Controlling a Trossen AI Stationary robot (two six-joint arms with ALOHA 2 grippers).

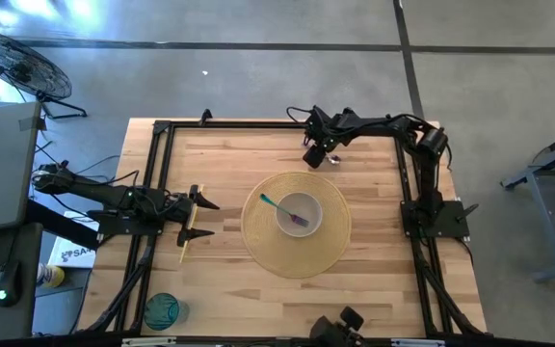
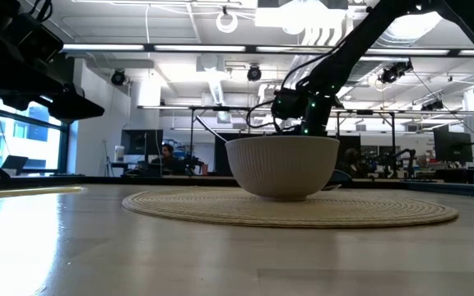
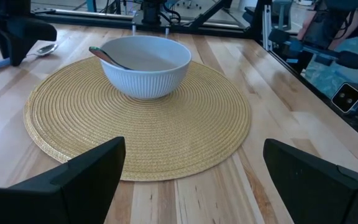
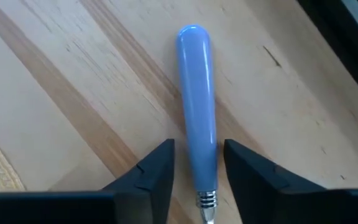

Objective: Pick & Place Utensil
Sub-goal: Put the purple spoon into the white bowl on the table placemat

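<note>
A spoon with a light-blue handle (image 4: 196, 81) and a metal head (image 3: 44, 48) lies flat on the table's far side (image 1: 333, 159). My right gripper (image 4: 197, 144) is open just above it, pointing down, with one finger on each side of the handle near the metal neck, and narrow gaps show on both sides. A white ribbed bowl (image 1: 299, 213) stands on a round woven mat (image 1: 258, 241). A teal-handled utensil (image 1: 270, 201) rests in the bowl and leans on its rim. My left gripper (image 1: 200, 218) waits open at the table's left.
A teal cup (image 1: 162, 310) stands near the table's near-left corner. A pale yellow strip (image 1: 187, 243) lies by my left gripper. Black frame rails (image 1: 154, 164) run along the left, far and right edges. Bare wood lies between the mat and the rails.
</note>
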